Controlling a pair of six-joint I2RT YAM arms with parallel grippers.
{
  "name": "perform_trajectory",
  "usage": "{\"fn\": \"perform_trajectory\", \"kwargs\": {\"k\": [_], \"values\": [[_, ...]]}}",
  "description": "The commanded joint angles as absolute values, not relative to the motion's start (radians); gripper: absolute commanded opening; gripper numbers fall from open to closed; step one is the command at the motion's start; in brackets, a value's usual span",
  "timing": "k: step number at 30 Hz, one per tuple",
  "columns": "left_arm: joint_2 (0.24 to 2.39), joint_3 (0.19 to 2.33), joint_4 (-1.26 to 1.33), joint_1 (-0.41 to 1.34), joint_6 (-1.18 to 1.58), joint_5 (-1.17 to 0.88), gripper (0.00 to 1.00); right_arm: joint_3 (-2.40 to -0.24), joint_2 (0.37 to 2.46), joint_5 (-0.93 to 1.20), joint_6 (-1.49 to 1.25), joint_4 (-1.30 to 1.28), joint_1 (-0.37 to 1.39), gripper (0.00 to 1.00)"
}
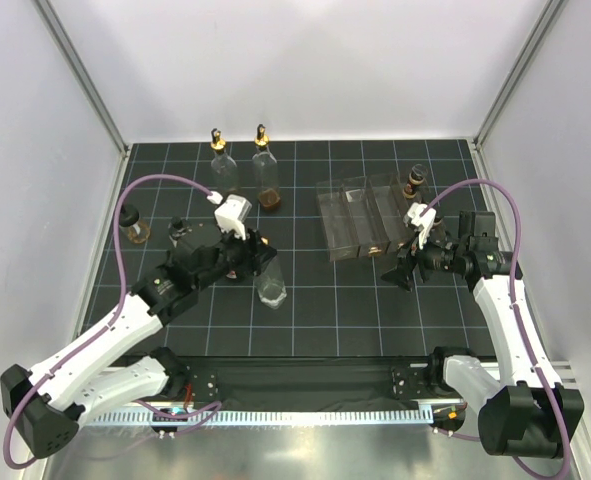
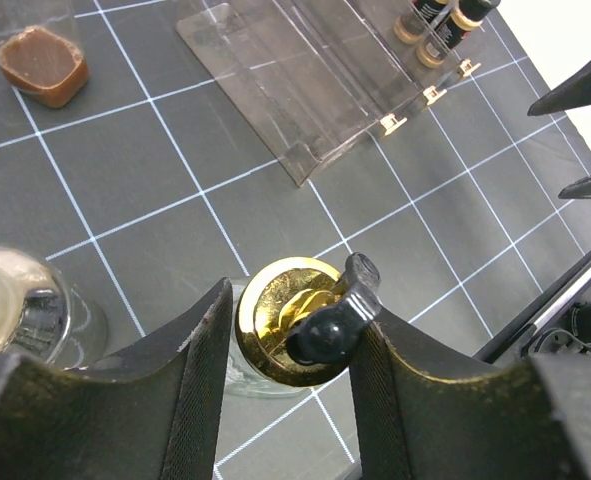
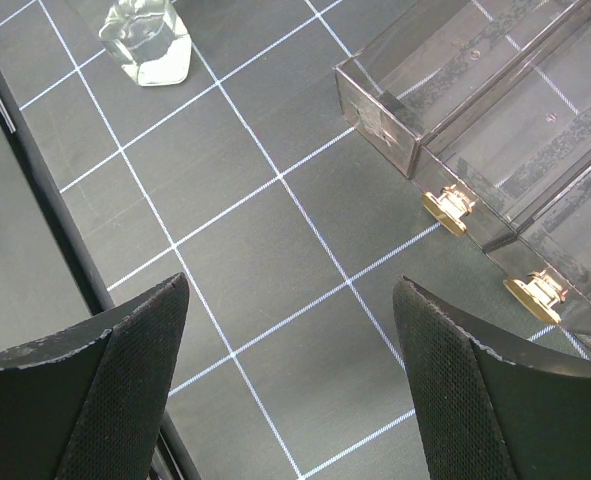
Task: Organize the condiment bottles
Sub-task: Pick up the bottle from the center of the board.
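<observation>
A clear bottle with a gold pourer top stands on the black grid mat at centre left. My left gripper is shut on that top, one pad against the gold rim and the other against the black spout. Two more tall gold-topped bottles stand at the back, the right one with brown liquid. Small dark bottles stand at the left. My right gripper hangs open over bare mat, in front of the rack.
A clear divided rack lies right of centre, with small dark bottles at its far end and gold feet at the near end. A glass vessel stands close beside my left finger. Frame posts stand at the mat's corners.
</observation>
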State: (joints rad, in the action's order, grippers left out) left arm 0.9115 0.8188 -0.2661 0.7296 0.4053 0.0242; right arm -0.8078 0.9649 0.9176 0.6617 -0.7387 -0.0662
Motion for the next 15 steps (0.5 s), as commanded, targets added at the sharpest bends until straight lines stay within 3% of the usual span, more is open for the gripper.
{"fn": "perform_trajectory", "kwargs": {"k": [1,4,7,15], "values": [[0.916,0.861,-0.222,0.726,0.397,-0.020,0.33,-0.816,0.969,0.930,0.684,-0.736,-0.060,0.83],[0.917,0.864,-0.224,0.726,0.390,-0.025,0.14,-0.816,0.968,0.930,0.686,-0.738,-0.060,0.83],[0.923,0.871,-0.224,0.726,0.374,-0.041,0.02,-0.816,0.968,0.930,0.686,-0.738,-0.060,0.83],[0.931,0.890,-0.218,0.727,0.351,-0.066,0.00,-0.816,0.966,0.934,0.686,-0.739,-0.060,0.83]]}}
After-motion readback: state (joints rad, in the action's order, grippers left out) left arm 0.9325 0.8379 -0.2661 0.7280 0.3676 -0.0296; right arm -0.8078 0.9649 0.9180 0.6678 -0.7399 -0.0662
